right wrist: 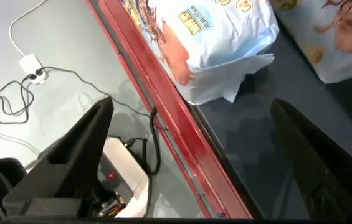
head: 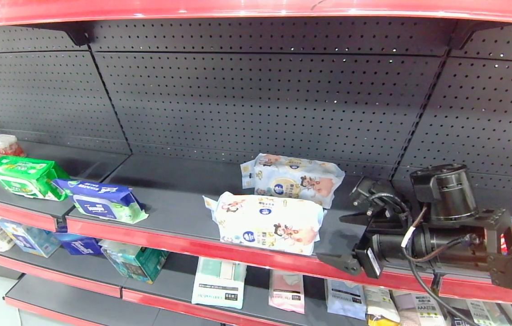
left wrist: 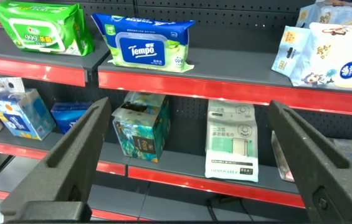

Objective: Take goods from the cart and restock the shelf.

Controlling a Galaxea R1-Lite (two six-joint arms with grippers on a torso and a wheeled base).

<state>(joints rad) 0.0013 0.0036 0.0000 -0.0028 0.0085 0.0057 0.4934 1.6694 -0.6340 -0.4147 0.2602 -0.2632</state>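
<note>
Two white cartoon-printed packs lie on the dark shelf (head: 183, 203): the front pack (head: 268, 222) by the red edge, the rear pack (head: 293, 179) behind it. My right gripper (head: 349, 226) hangs open and empty just right of the front pack, level with the shelf lip. In the right wrist view its fingers (right wrist: 70, 168) straddle the red shelf edge, with the front pack (right wrist: 219, 43) ahead of them. My left gripper (left wrist: 188, 162) is open and empty, facing the shelves from lower down, below a blue wipes pack (left wrist: 143, 40) and a green pack (left wrist: 38, 26).
The blue pack (head: 102, 200) and green pack (head: 27, 176) sit at the left of the shelf. Bare shelf lies between them and the white packs. Lower shelves hold tissue boxes (left wrist: 141, 124) and hanging packs (left wrist: 232, 140). Cables and a white device (right wrist: 123, 180) lie on the floor.
</note>
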